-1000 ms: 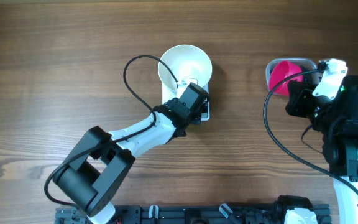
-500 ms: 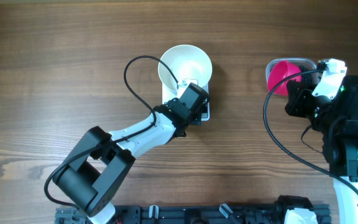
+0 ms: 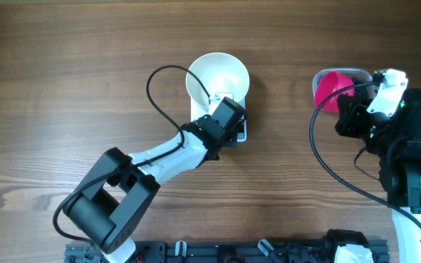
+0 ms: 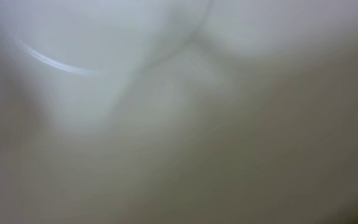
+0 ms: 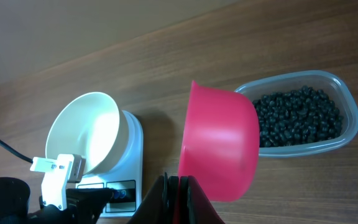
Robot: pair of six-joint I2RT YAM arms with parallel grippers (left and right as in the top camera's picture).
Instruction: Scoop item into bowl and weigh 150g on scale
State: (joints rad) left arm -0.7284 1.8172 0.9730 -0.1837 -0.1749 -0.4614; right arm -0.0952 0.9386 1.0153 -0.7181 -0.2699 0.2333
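Note:
The white bowl (image 3: pixel 218 75) stands on the white scale (image 3: pixel 196 111) at mid-table. My left gripper (image 3: pixel 234 130) is shut, its dark tip at the scale's black panel. The left wrist view is a blurred white-grey surface and shows no fingers. My right gripper (image 5: pixel 179 186) is shut on the handle of the pink scoop (image 5: pixel 219 146), which hangs tilted by the near end of the clear tub (image 5: pixel 350 109). The item, small black beans (image 5: pixel 297 115), fills the tub. The bowl (image 5: pixel 86 134) looks empty.
In the overhead view the pink scoop (image 3: pixel 332 89) covers most of the tub (image 3: pixel 358 71) at the right. The left arm's black cable (image 3: pixel 156 91) loops over the wood to the left of the bowl. The right arm's body (image 3: pixel 408 146) fills the right edge.

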